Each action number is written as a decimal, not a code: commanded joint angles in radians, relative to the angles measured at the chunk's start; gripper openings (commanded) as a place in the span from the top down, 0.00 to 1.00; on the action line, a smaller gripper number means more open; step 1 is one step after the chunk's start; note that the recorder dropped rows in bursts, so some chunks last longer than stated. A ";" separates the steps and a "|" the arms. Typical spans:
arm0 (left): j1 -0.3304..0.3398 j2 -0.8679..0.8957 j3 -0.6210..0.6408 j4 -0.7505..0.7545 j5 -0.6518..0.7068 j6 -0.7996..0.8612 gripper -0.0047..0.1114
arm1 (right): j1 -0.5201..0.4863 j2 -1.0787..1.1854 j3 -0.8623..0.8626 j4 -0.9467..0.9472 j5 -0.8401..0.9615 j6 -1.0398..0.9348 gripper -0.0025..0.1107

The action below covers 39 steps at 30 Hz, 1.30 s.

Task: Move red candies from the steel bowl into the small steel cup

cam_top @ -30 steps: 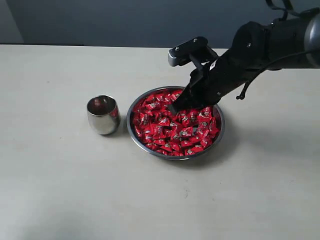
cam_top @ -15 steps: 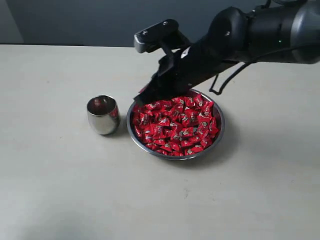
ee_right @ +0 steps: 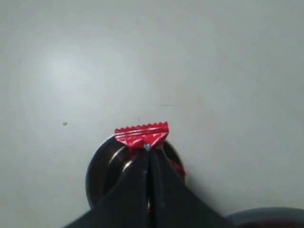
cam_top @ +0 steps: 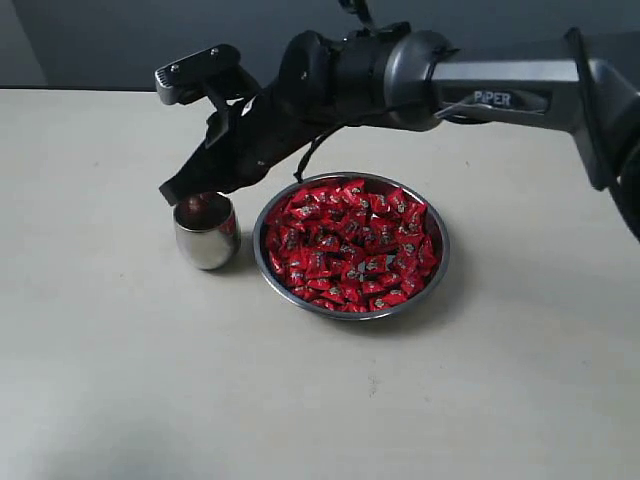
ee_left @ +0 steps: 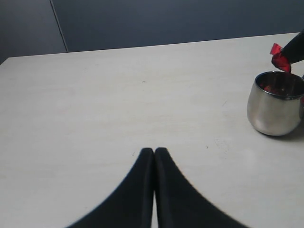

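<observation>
Item 1, right end effector [cam_top: 173, 192]: your jaws were pressed fully together on one red candy in a shiny crimped wrapper [ee_right: 141, 133], pinched by its edge and poised just above the mouth of the small, rounded, mirror-polished steel cup [cam_top: 206, 235]; release not yet made

Item 2, left end effector [ee_left: 154, 151]: your jaws were closed tip to tip, holding nothing, hanging over bare tabletop well apart from the cup

Item 3, cup contents: a little red showed inside [ee_left: 271, 88], so you probably had a candy or two delivered; the count could not be read

Item 4, wide, shallow, shiny steel bowl [cam_top: 352, 314]: stood just beside the cup, whether touching could not be told, filled nearly rim to rim with red candies [cam_top: 350, 245]. Judgement: you were early in the task, with one drop pending and the bulk of the transfers left

Item 5, tabletop [cam_top: 120, 380]: pale, matt, off-white, plain apart from a few faint specks

Item 6, room: flat dark blue-grey wall [cam_top: 100, 40] behind the tabletop's far edge, one vertical seam in it in the left wrist view
</observation>
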State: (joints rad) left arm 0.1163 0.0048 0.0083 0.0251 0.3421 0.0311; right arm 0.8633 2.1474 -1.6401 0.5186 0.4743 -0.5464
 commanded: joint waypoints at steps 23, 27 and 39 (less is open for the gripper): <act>-0.008 -0.005 -0.008 0.002 -0.005 -0.002 0.96 | -0.210 -0.364 0.333 -0.279 0.130 0.182 0.73; -0.008 -0.005 -0.008 0.002 -0.005 -0.002 0.96 | -0.210 -0.358 0.412 -0.261 0.111 0.167 0.73; -0.008 -0.005 -0.008 0.002 -0.005 -0.002 0.96 | -0.205 -0.214 0.429 0.098 0.120 -0.099 0.73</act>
State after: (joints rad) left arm 0.1163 0.0048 0.0083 0.0251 0.3421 0.0311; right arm 0.6569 1.9009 -1.2108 0.5710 0.6004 -0.5952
